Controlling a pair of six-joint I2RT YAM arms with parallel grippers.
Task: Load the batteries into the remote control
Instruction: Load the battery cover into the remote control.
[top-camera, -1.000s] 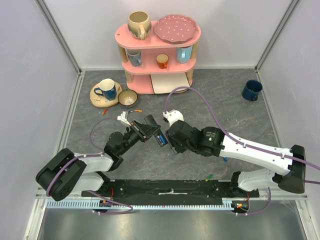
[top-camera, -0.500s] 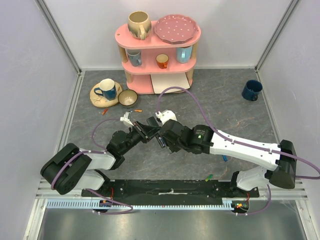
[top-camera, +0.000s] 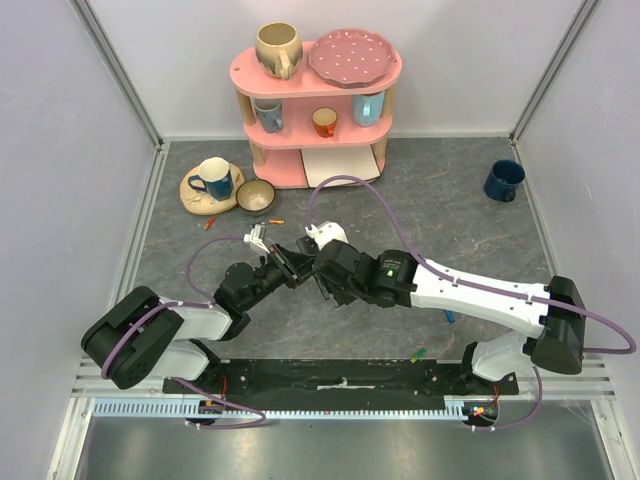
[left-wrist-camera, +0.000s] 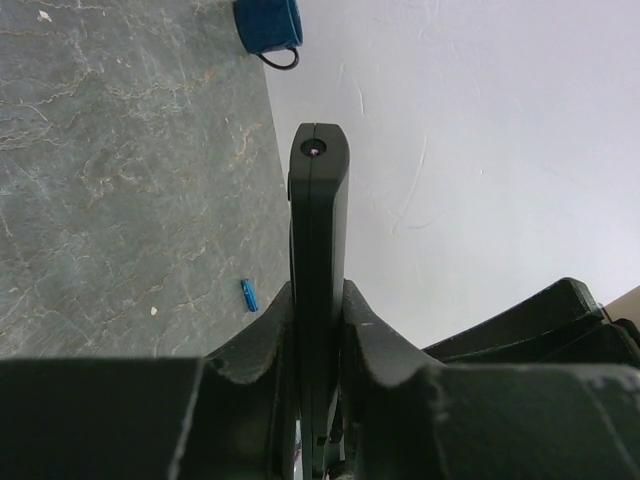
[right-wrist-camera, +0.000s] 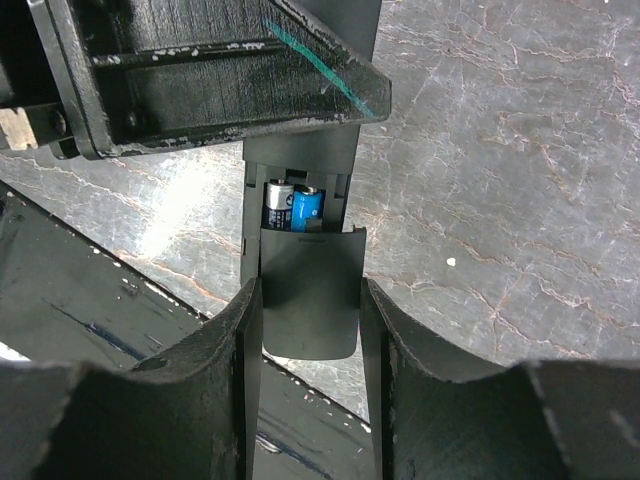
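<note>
The black remote control (top-camera: 298, 260) is held off the table between both arms. My left gripper (top-camera: 284, 263) is shut on it; in the left wrist view the remote (left-wrist-camera: 318, 200) stands edge-on between the fingers of that gripper (left-wrist-camera: 318, 297). In the right wrist view the remote's open compartment holds two batteries (right-wrist-camera: 295, 208), blue and dark. The battery cover (right-wrist-camera: 308, 290) sits partly over the compartment, gripped on both sides by my right gripper (right-wrist-camera: 310, 300), which also shows in the top view (top-camera: 319, 273).
Loose batteries lie on the table: orange ones (top-camera: 209, 223) (top-camera: 276, 219), a blue one (top-camera: 450, 318) (left-wrist-camera: 248, 295), a green one (top-camera: 417, 353). A pink shelf (top-camera: 318, 110) with cups stands at the back, a bowl (top-camera: 255, 195) and a mug on a coaster (top-camera: 212, 178) to its left, and a blue mug (top-camera: 503, 180) to the right.
My right gripper has moved left up to the remote in my left gripper. The blue batteries that showed in the open compartment from above are now hidden under the right wrist.
</note>
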